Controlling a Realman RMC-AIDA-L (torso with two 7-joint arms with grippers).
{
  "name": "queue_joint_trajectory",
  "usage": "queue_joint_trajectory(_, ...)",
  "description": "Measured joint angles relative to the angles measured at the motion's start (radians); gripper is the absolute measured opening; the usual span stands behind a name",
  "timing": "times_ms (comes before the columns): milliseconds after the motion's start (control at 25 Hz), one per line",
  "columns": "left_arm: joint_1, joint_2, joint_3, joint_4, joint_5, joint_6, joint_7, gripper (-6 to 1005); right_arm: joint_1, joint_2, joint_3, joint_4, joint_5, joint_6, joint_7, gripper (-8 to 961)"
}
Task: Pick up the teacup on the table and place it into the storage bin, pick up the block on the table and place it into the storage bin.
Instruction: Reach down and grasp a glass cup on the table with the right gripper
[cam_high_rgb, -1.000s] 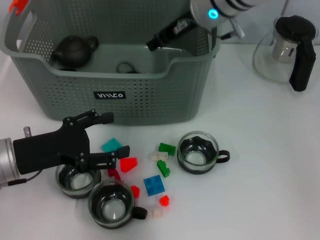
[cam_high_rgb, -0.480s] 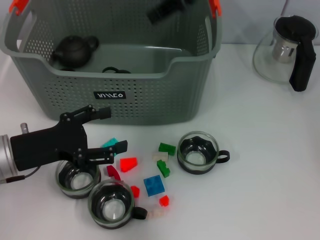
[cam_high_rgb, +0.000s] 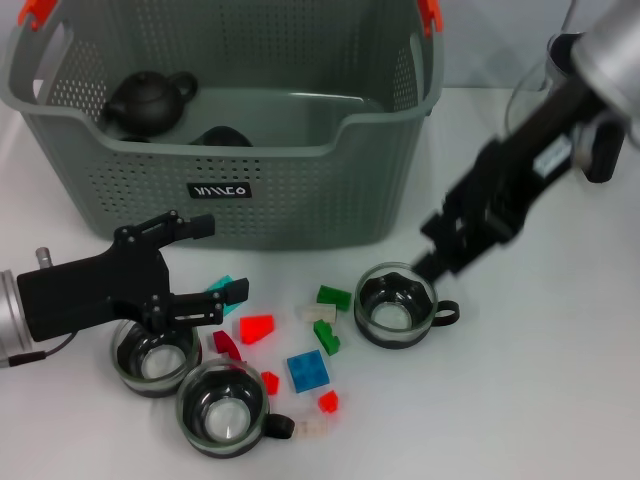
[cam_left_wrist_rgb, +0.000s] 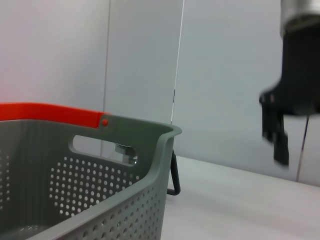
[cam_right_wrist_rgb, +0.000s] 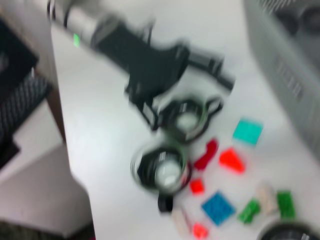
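Two grippers: right gripper (cam_high_rgb: 432, 262), state unclear, moved from storage bin (cam_high_rgb: 300, 215) across beside teacup (cam_high_rgb: 396, 305); left gripper (cam_high_rgb: 205, 262) open.

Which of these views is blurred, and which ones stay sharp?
Right wrist view: smeared all over; the left gripper and the teacups have soft edges. Head view: sharp on the storage bin and blocks, only the right gripper is slightly blurred. Left wrist view: bin rim crisp, the far gripper soft.

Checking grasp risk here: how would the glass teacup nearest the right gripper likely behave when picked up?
The teacup looks like smooth glass, so probably slippery and breakable. Its side handle may shift its balance. The right gripper hangs well above its rim; the left gripper sits by the blocks.
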Motion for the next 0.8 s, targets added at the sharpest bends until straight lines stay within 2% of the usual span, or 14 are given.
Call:
queue_joint_trajectory(120, 0.000, 0.000, 0.000, 0.000, 0.000, 0.000, 0.000, 898, -0.025, 0.030, -0.084, 0.007, -0.046, 0.044, -0.040, 555)
queue_joint_trajectory(200, 0.000, -0.001, 0.000, -0.001, 0.000, 0.000, 0.000, 897, -0.036, 0.066, -0.124, 0.013, -0.120, 0.094, -0.067, 555)
queue_joint_trajectory(280, 0.000, -0.002, 0.000, -0.002, 0.000, -0.002, -0.001, 897, -0.037, 0.088, -0.162, 0.036, -0.162, 0.142, -0.077, 555)
queue_joint_trajectory(320, 0.000, -0.001, 0.000, -0.006, 0.000, -0.003, -0.001, 897, -0.033, 0.095, -0.216, 0.079, -0.174, 0.202, -0.074, 555)
queue_joint_trajectory(520, -0.001, 0.002, 0.000, -0.019, -0.001, -0.004, 0.000, 897, -0.004, 0.095, -0.320, 0.205, -0.169, 0.349, -0.056, 556)
queue_joint_trajectory(800, 0.000, 0.003, 0.000, -0.023, -0.002, -0.005, 0.005, 896, 0.008, 0.099, -0.400, 0.249, -0.164, 0.434, -0.064, 552)
